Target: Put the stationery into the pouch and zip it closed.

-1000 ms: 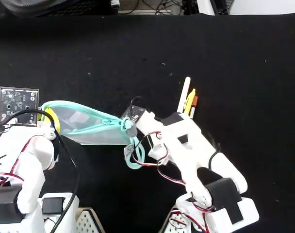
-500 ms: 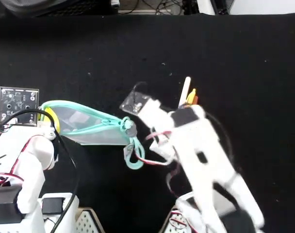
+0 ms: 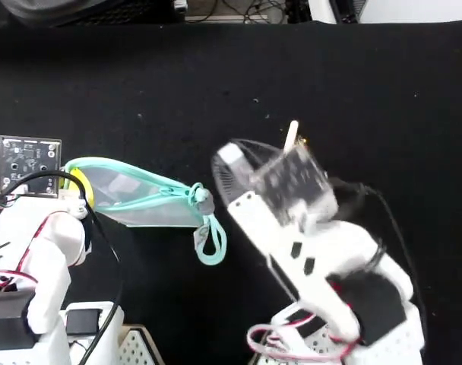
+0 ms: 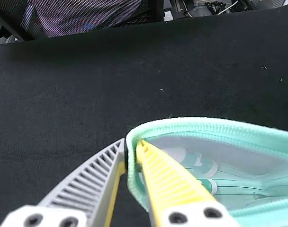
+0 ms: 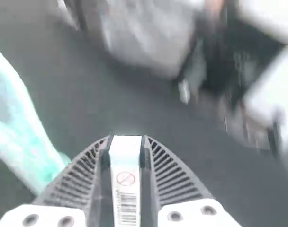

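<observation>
The pouch (image 3: 143, 201) is translucent with a mint-green zipper rim and lies on the black table, its mouth gaping. My left gripper (image 4: 132, 144) is shut on the rim of the pouch (image 4: 215, 130) at its left end, one finger inside and one outside. My right gripper (image 5: 126, 139) is raised above the table, right of the pouch's strap end, and is shut on a flat white item with a barcode label (image 5: 125, 158). The pouch's mint edge (image 5: 16, 137) shows beside it. A white pen (image 3: 292, 132) pokes out from behind the right arm (image 3: 307, 228).
The pouch's mint strap loop (image 3: 212, 245) lies on the table toward the right arm. A small circuit board (image 3: 30, 161) sits at the left edge near the left arm (image 3: 33, 251). The black table (image 3: 140, 76) stretches open toward the back.
The right arm has lifted away from the pouch's strap end and swung up and right, now covering the yellow and orange pens. The left arm and pouch have stayed still.
</observation>
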You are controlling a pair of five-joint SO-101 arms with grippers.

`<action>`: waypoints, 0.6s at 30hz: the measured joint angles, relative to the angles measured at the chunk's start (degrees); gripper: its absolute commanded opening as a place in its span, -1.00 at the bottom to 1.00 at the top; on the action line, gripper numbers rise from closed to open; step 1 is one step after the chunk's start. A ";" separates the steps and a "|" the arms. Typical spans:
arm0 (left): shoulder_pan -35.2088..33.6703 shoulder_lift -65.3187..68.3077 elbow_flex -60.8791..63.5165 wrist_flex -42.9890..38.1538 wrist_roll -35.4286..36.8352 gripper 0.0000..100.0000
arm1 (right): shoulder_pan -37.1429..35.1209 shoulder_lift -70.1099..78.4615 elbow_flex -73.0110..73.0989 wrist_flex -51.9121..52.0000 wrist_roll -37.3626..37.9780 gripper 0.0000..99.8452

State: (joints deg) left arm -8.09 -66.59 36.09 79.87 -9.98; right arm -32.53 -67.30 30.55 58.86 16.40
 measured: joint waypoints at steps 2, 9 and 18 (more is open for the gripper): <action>0.00 0.00 0.00 0.00 0.00 -0.91 | -5.45 -1.14 0.00 -7.30 -0.35 -0.97; 0.00 0.00 0.00 0.00 0.00 -0.91 | -22.68 -0.62 -0.09 -22.51 -0.44 -0.97; 0.00 0.00 0.00 0.00 0.00 -0.91 | -23.65 7.74 7.56 -29.54 -0.44 -0.97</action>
State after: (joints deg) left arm -8.09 -66.59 36.09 79.87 -9.98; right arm -56.18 -59.56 38.11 29.32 15.96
